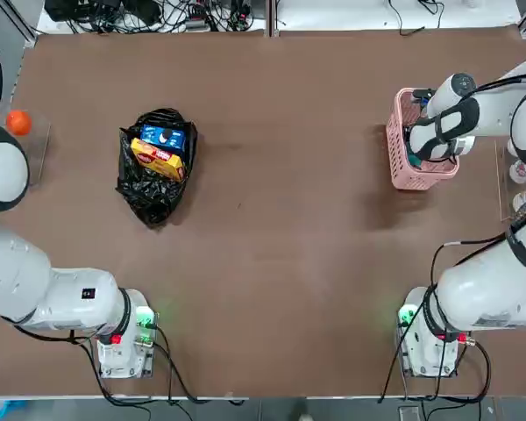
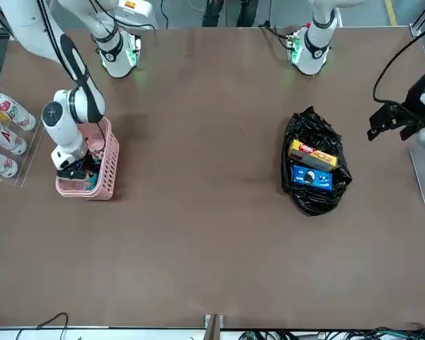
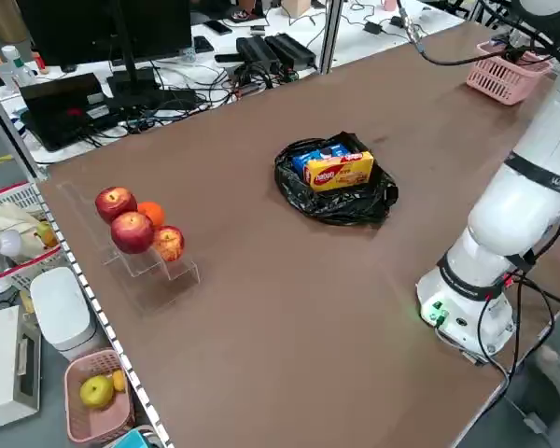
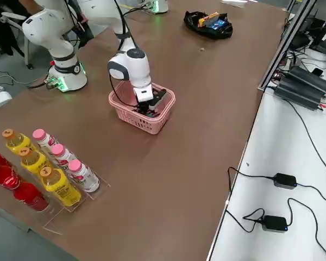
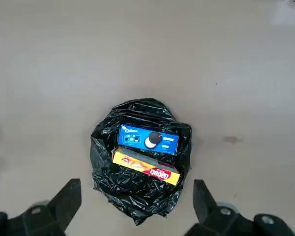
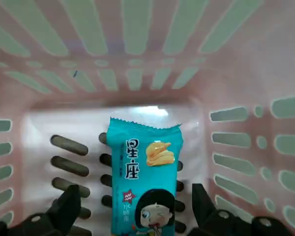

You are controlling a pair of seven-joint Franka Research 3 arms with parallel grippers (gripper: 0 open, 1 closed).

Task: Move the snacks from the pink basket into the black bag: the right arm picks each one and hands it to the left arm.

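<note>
The right gripper (image 6: 132,209) hung inside the pink basket (image 1: 401,167), its jaws spread wide and empty, straddling the slim teal snack packet (image 6: 143,182) that lay flat on the basket floor. In the overhead view the basket sat at about three o'clock on the table, with the right arm (image 1: 473,114) bent over it from the edge. Across the table, at roughly ten o'clock, the black bag (image 1: 153,189) lay open with the blue packet (image 1: 164,137) and the yellow packet (image 1: 158,159) already resting side by side on it. The left gripper (image 5: 132,206) hovered high over the bag, jaws open and holding nothing, while the left arm (image 1: 35,281) waited at the near left corner.

The last pick looked the riskiest. The packet was thin and flat against the slotted floor, so the fingertips could close over its top and skid off, or catch in a floor slot. The lattice walls stood close on either side; a jaw snagging one would likely lift or tip the light basket. A pinch on the crinkly wrapper's edge alone could let it slip during the handover.
</note>
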